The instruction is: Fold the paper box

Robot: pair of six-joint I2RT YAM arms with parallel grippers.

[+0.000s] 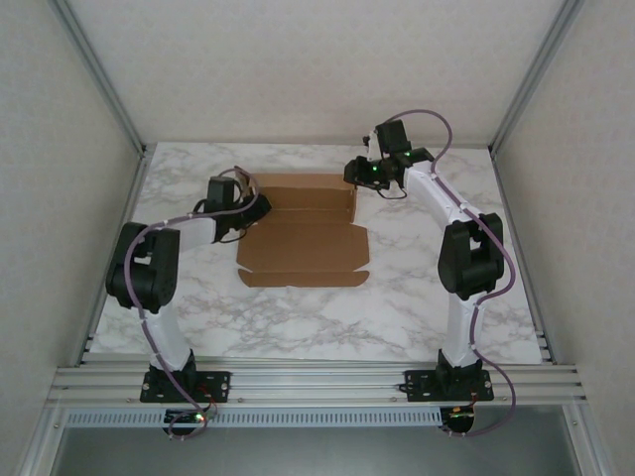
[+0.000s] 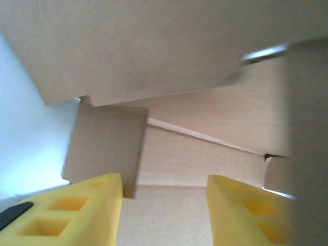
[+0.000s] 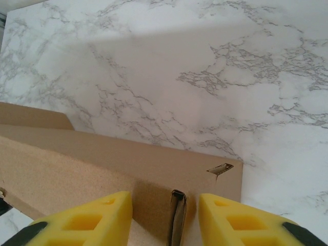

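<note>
Paper box (image 1: pixel 303 248): middle of the marble table (image 1: pixel 417 297), between both grippers; partly formed
Left gripper (image 2: pixel 164 184): at the box's far left corner; yellow fingers parted, nothing pinched; a small side flap (image 2: pixel 105 154) just beside its left finger
Done: far section appears to have its walls raised
Remaining: near panel (image 1: pixel 303 246) and front flap (image 1: pixel 298 279) lie flat; closing and tucking not yet done, by my judgement
Right gripper (image 3: pixel 165 200): at the far right corner; fingers parted astride a folded wall edge (image 3: pixel 177 215), not clamped

One paper box (image 1: pixel 303 248); one left end effector (image 2: pixel 165 178) plus one right end effector (image 3: pixel 164 196), two in total; one marble-patterned desk (image 1: pixel 417 297).
</note>
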